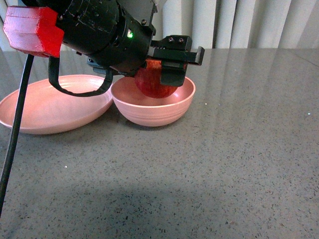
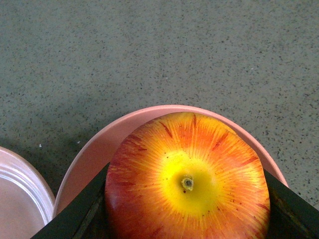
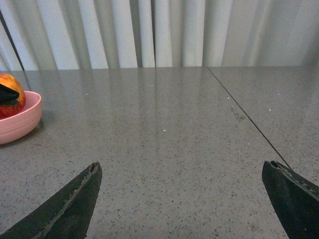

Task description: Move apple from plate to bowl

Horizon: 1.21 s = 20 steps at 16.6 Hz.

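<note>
My left gripper (image 1: 165,74) is clamped on the apple (image 1: 155,83), one finger on each flank. The fruit hangs low inside the mouth of the bowl (image 1: 154,113), with its underside below the rim. I cannot tell whether it touches the bowl's floor. The plate (image 1: 55,112) lies bare close beside the bowl. My right gripper (image 3: 179,204) is spread wide and empty over the desk (image 1: 234,169), well apart from all this.

My worry is the release. If the apple is hanging clear of the floor, letting go could make it thump, roll against the wall and shove the light bowl into the plate. The fingers also reach near the rim, so opening or lifting off carelessly may hook the rim and tip the bowl. The black cable loop (image 1: 79,90) sagging above the plate could drag on it too.

The apple is squat, so it has no real long axis. Its stem dimple faces up toward the left wrist camera, and the core looks roughly upright.
</note>
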Each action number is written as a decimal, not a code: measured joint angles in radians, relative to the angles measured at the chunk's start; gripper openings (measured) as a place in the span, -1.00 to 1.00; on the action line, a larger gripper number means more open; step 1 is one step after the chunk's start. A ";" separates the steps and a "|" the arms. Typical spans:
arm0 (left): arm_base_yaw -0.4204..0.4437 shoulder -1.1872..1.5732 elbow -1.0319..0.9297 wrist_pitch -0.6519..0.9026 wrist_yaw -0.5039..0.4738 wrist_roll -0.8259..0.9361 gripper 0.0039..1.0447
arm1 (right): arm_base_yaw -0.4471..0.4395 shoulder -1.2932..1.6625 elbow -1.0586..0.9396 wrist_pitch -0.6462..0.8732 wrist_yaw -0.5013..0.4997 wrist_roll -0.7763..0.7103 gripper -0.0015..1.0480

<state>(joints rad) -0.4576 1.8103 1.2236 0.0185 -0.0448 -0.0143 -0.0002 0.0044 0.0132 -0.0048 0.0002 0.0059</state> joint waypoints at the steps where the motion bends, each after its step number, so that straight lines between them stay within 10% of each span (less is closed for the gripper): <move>1: 0.002 0.013 0.010 -0.006 -0.004 0.001 0.29 | 0.000 0.000 0.000 0.000 0.000 0.000 0.87; 7: 0.003 0.035 0.024 -0.044 -0.008 0.004 0.35 | 0.000 0.000 0.000 0.000 0.000 0.000 0.87; 9: 0.004 0.035 0.024 -0.048 -0.008 0.004 0.90 | 0.000 0.000 0.000 0.000 0.000 0.000 0.87; 20: 0.035 -0.306 -0.039 0.202 -0.107 0.025 0.88 | 0.000 0.000 0.000 0.000 0.000 0.000 0.87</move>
<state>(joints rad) -0.4229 1.5040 1.1847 0.2203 -0.1516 0.0105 -0.0002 0.0044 0.0132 -0.0048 0.0002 0.0055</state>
